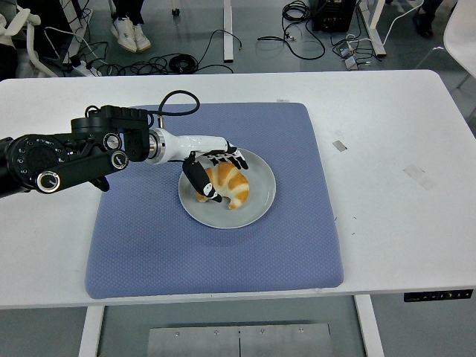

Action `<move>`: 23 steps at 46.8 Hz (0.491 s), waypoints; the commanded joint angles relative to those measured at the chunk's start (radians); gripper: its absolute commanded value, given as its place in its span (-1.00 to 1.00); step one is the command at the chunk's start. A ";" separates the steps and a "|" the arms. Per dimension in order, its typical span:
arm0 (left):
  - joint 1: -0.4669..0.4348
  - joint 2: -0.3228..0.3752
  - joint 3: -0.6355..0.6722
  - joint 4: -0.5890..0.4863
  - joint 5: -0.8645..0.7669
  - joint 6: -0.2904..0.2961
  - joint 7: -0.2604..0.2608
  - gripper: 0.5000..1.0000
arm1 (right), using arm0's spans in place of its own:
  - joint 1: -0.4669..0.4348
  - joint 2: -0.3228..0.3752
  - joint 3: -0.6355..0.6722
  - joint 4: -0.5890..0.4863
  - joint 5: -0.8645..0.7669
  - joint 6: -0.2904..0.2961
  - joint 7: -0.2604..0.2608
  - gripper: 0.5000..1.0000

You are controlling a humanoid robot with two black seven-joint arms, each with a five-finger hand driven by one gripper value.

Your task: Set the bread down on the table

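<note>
**Left robot hand closing on the bread at the plate**

Nearest the viewer is the front edge of the white desk (416,245), with a blue-grey mat (149,245) covering its middle. A small dark control panel sits under the front edge at the right; any markings on it are too small to read.

On the mat stands a pale grey plate (256,212). The bread (232,184), a golden croissant, lies on the plate, slightly left of centre. It is not yet on the desk surface.

The left robot hand (210,172) reaches in from the left and is wrapped about the left end of the bread: the thumb lies against the near-left side, the fingers (227,158) curl over the far side. Contact appears made, but whether the grip bears any load cannot be told. The right arm is not in view.

Handling assessment: the bread is judged light, soft and flaky. Excess pressure will likely crush or tear it; a loose hold may let it roll. Grip across the thick middle, not the thin tips.

Further back, strips of tape (419,175) lie on the bare desk at the right. Beyond the desk, cables (178,63) trail over the floor. No brand or legible writing is visible.
</note>
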 commanded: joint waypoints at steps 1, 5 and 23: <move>0.000 -0.003 0.000 0.009 0.003 0.003 0.000 -0.57 | 0.000 0.000 0.000 0.000 0.000 0.000 0.000 1.00; -0.002 -0.006 0.000 0.017 0.003 0.008 0.000 -0.89 | 0.001 0.000 0.000 0.000 0.000 0.000 0.000 1.00; -0.034 0.001 -0.015 0.067 -0.002 0.011 0.002 -1.00 | 0.001 0.000 0.000 0.000 0.000 0.000 0.000 1.00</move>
